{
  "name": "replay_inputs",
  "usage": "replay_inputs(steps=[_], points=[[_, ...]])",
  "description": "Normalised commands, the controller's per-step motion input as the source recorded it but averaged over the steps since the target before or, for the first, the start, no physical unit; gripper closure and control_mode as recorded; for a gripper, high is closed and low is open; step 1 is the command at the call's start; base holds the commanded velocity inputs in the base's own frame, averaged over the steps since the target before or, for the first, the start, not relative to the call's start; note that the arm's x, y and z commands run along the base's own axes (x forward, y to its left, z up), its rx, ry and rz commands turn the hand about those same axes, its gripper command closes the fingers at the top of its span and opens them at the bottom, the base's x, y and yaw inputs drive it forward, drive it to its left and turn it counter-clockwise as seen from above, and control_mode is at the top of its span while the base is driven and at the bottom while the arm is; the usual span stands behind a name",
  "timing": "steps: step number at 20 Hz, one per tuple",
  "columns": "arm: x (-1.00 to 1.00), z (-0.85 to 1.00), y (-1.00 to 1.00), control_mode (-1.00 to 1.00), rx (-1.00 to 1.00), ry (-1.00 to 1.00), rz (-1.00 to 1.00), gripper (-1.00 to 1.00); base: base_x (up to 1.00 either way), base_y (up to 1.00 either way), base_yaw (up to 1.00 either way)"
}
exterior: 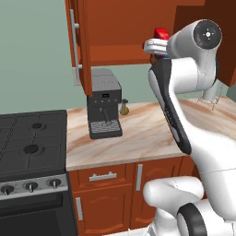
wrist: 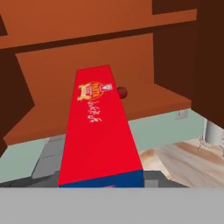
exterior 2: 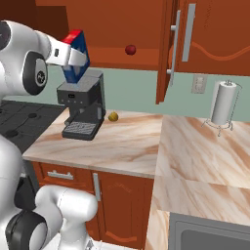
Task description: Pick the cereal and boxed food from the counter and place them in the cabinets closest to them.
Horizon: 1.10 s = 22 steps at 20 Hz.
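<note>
Gripper [exterior 2: 73, 57], at upper left of the right base view, is clamped on the tall red-and-blue cardboard food box [exterior 2: 77, 56], held above the black espresso machine [exterior 2: 83, 105] and just before the open reddish-brown wooden wall cabinet [exterior 2: 122, 29]. To finish well, the box should probably rise clear of the shelf lip, travel level inward, and avoid the small dark-red round object [exterior 2: 130, 50] on the shelf. Along the hand view's centre, the box's red printed face [wrist: 99, 131] points at the shelf; the right base view instead reveals its blue side and, at right, the white paper-towel roll [exterior 2: 224, 103].

arm [exterior: 177, 110] raised, gripper [exterior 2: 73, 54] clamped on box [wrist: 99, 131]
</note>
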Motion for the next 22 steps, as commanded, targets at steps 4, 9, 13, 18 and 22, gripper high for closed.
replay_inputs(steps=[4,9,13,18,22], points=[[0.24,0.17,0.00,-1.00,0.00,0.00,0.00,1.00,0.00,0.00,0.00],[0.31,0.16,0.00,-1.00,0.00,0.00,0.00,1.00,0.00,0.00,0.00],[0.38,0.11,0.00,-1.00,0.00,0.00,0.00,1.00,0.00,0.00,0.00],[0.44,0.05,0.04,-1.00,0.00,0.00,0.00,1.00,0.00,0.00,0.00],[0.47,0.01,0.10,-1.00,0.00,0.01,0.00,1.00,0.00,0.00,0.00]])
